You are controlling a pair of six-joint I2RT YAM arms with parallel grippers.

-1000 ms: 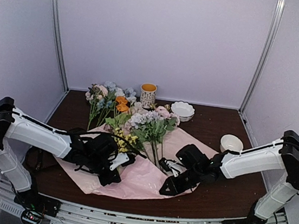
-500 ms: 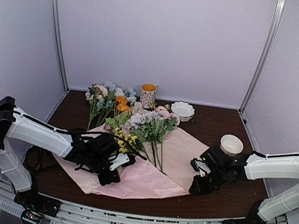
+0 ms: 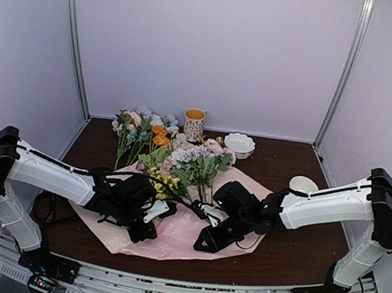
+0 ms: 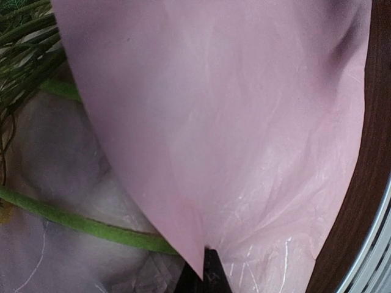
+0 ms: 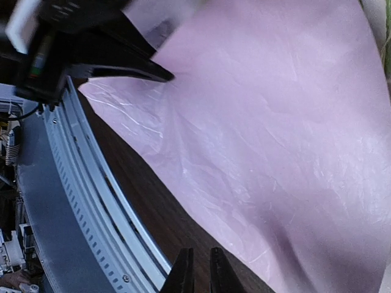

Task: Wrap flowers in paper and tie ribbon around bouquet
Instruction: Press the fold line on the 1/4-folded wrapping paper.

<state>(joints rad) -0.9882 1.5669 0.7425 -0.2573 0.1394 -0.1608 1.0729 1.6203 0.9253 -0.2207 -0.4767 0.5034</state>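
Observation:
The pale pink paper (image 3: 179,239) lies spread on the dark table, with the flowers (image 3: 190,166) lying loose across its upper middle, stalks pointing toward me. My left gripper (image 3: 144,230) is shut on the paper's near-left part, and a pinched flap of paper (image 4: 244,122) rises from its closed jaws (image 4: 205,274) over a green stalk (image 4: 79,223). My right gripper (image 3: 203,245) hovers low at the paper's front edge. Its tips (image 5: 200,272) stand almost together over bare wood with nothing between them, just short of the paper (image 5: 275,122). The ribbon is out of view.
More loose flowers (image 3: 137,126) lie at the back left. Behind the paper stand a patterned cup (image 3: 194,124) and a white bowl (image 3: 239,144), with a second white bowl (image 3: 304,184) at the right. The metal front rail (image 5: 79,201) runs close below my right gripper.
The right arm swung out to the right, then came back left to the paper's front edge, a little further left than before. The left gripper kept its hold and did not move.

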